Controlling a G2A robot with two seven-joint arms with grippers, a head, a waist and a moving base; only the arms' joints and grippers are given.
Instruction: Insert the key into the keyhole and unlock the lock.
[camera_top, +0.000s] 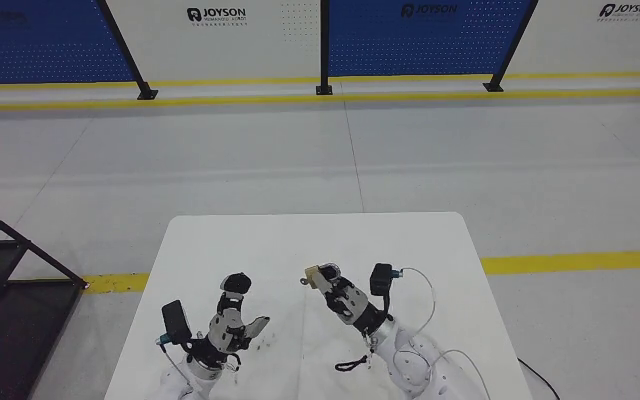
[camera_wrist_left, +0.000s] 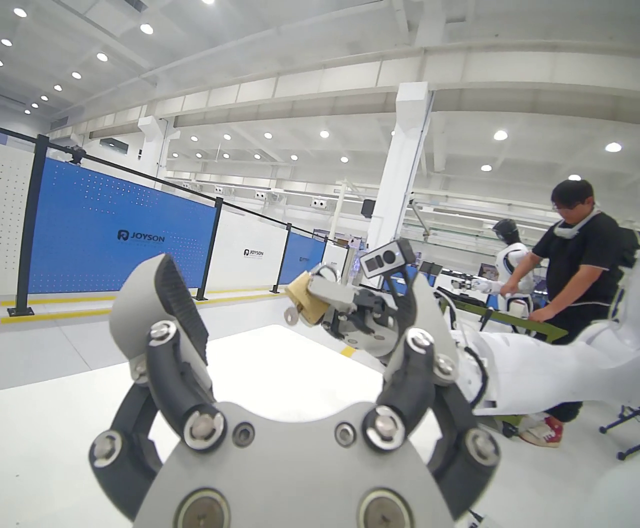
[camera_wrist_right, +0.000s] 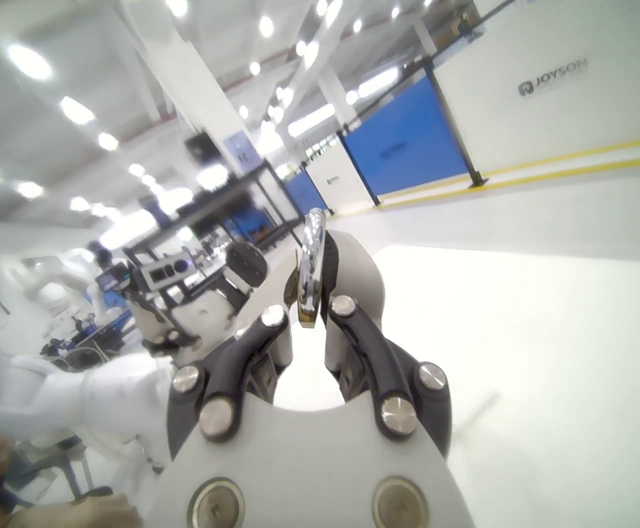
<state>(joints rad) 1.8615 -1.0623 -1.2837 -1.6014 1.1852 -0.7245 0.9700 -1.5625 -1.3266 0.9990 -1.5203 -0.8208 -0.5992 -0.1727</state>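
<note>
Top view: clamping one lock (camera_wrist_left: 304, 299) in the clenched right gripper (camera_top: 328, 278), raised off the table (camera_top: 300, 235), likely offering its underside sideways. Sticking out under the lock, one key (camera_wrist_left: 291, 315), seemingly inserted. Moving some way to the left of the lock, spread wide and empty, one left gripper (camera_top: 247, 304), likely for turning.

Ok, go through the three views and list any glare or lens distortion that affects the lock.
Top view: the light is even, with no glare on the lock. Left wrist view: the lens bows the fence and the ceiling beams, while the lock itself is evenly lit. Right wrist view: the table is washed out white, and the shackle carries bright highlights.
</note>
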